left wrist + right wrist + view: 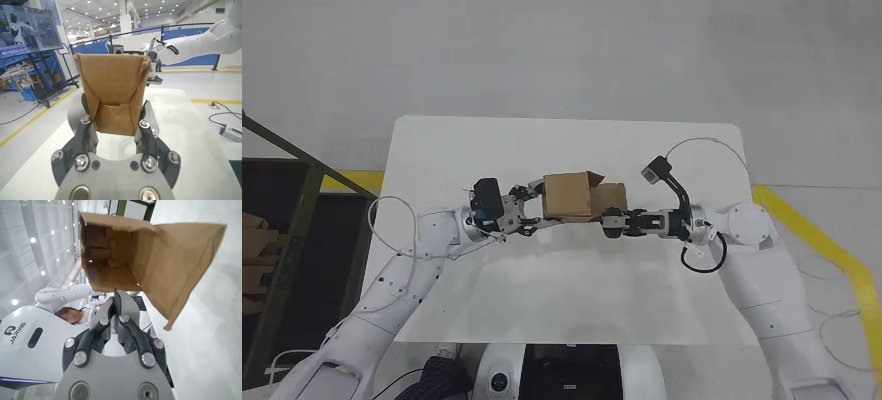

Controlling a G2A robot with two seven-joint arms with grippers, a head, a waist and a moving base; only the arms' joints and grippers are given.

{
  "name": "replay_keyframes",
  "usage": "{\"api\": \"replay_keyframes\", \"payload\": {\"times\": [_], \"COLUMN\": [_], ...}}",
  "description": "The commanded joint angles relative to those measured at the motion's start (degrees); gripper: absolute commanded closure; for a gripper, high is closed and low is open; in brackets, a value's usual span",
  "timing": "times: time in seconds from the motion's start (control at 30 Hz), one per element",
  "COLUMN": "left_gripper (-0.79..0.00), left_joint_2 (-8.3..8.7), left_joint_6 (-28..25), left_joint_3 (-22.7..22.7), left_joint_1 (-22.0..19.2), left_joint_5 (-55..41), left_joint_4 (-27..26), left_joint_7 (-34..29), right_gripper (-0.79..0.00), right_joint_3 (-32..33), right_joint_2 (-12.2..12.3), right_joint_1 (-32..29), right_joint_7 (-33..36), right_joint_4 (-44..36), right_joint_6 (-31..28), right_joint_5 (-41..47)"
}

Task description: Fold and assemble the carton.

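A brown carton [567, 194] is held over the middle of the white table [562, 300], between my two arms. Its closed end [113, 91] sits between the fingers of my left gripper [115, 108], which press on its two sides. In the top view that gripper [532, 218] is at the carton's left end. The other end [105, 256] is open, with one long flap [179, 266] swung outward. My right gripper [115, 293] is shut, its tips empty, just at the edge of the open end's wall; from above it [605, 220] sits at the carton's right end.
More flat brown cartons [254, 255] lie in a dark bin left of the table. A cable and a power adapter [230, 132] lie beyond the table's edge. Bare tabletop stretches in front of and behind the carton.
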Motion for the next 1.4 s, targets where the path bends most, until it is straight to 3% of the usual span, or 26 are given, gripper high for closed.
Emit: {"api": "replay_keyframes", "payload": {"times": [0.0, 0.43, 0.63, 0.9, 1.07, 1.37], "left_gripper": [-0.385, -0.382, -0.382, -0.382, -0.382, -0.385], "left_joint_2": [0.03, 0.1, 0.18, 0.44, 0.52, 0.57], "left_joint_6": [-0.1, -0.8, -0.7, -0.6, -0.9, -1.3], "left_joint_3": [0.1, 1.1, 1.0, 0.7, 0.9, 1.3], "left_joint_1": [0.1, 0.3, 0.2, 0.9, 1.2, 0.9], "left_joint_5": [0.2, 0.5, 0.0, 0.4, 0.4, 0.4], "left_joint_4": [-0.1, -1.0, -0.9, -1.5, -1.9, -1.8], "left_joint_7": [0.2, 0.9, 1.4, 2.0, 2.2, 1.9], "right_gripper": [0.0, 0.0, 0.0, 0.0, 0.0, 0.0], "right_joint_3": [-0.2, -4.2, -0.8, 3.9, 2.1, -3.1], "right_joint_2": [0.0, -0.3, 0.7, 1.7, 1.4, 0.9], "right_joint_1": [0.5, 4.4, 3.4, 3.1, 5.2, 7.3], "right_joint_7": [-0.9, -2.9, -2.9, -7.9, -9.9, -5.5], "right_joint_4": [0.1, 1.1, 1.5, 1.5, 2.8, 2.3], "right_joint_6": [0.2, 0.0, -0.7, -1.1, -1.2, -1.8], "right_joint_5": [-0.3, -1.1, -1.0, -0.5, -1.0, -1.1]}}
